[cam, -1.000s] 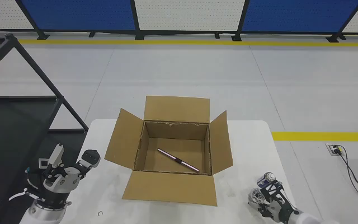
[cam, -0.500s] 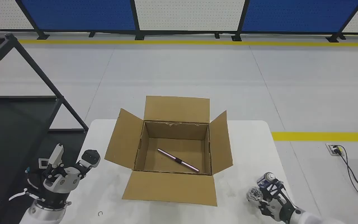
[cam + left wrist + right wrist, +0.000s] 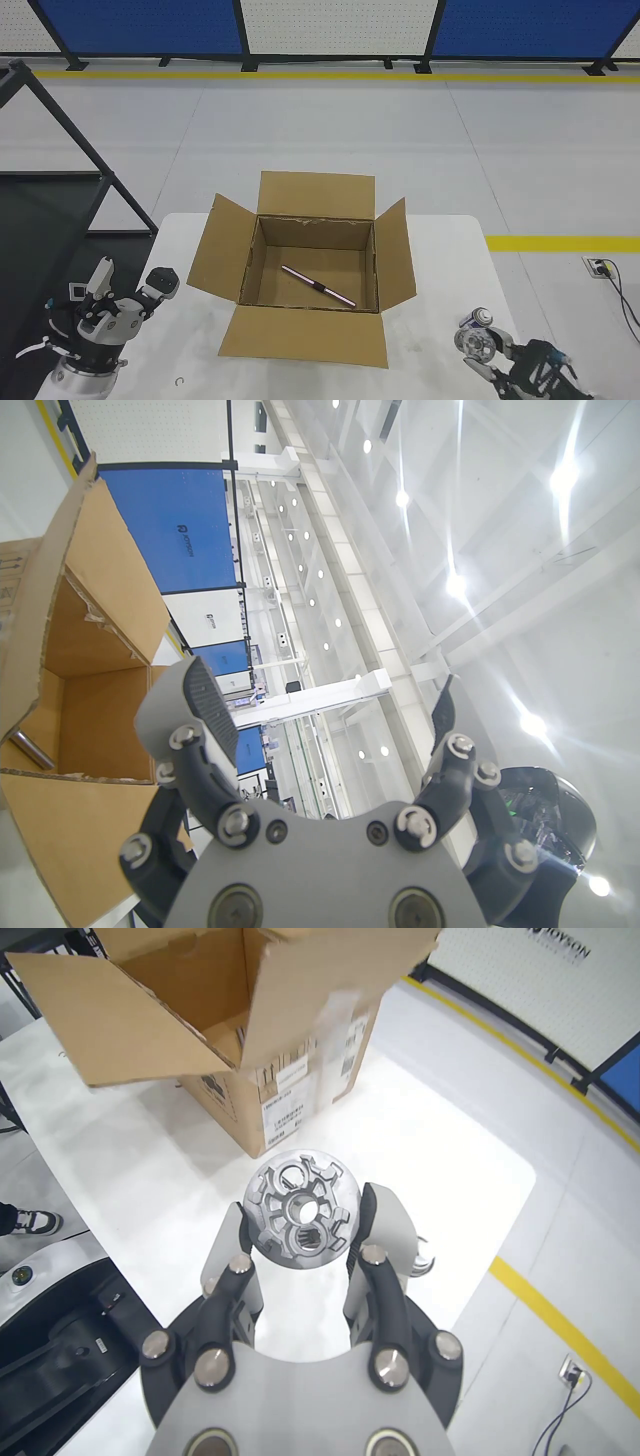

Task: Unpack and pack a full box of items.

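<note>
Looks like the repacking, judging by the open cardboard box (image 3: pixel 315 232): only a thin metal rod (image 3: pixel 318 285) to see inside, lying slantwise on the bottom. Got a round cast metal disc (image 3: pixel 301 1210) pinched in the right gripper (image 3: pixel 303 1228), above the white table (image 3: pixel 440 240), off the box's front right corner. Over at the left gripper (image 3: pixel 325 710): fingers spread wide, holding nothing, by the table's left edge. Probably disc into the box next.

In the right wrist view, rod mostly behind a flap of the box (image 3: pixel 105 615) — side labels (image 3: pixel 282 1120) blurry.
</note>
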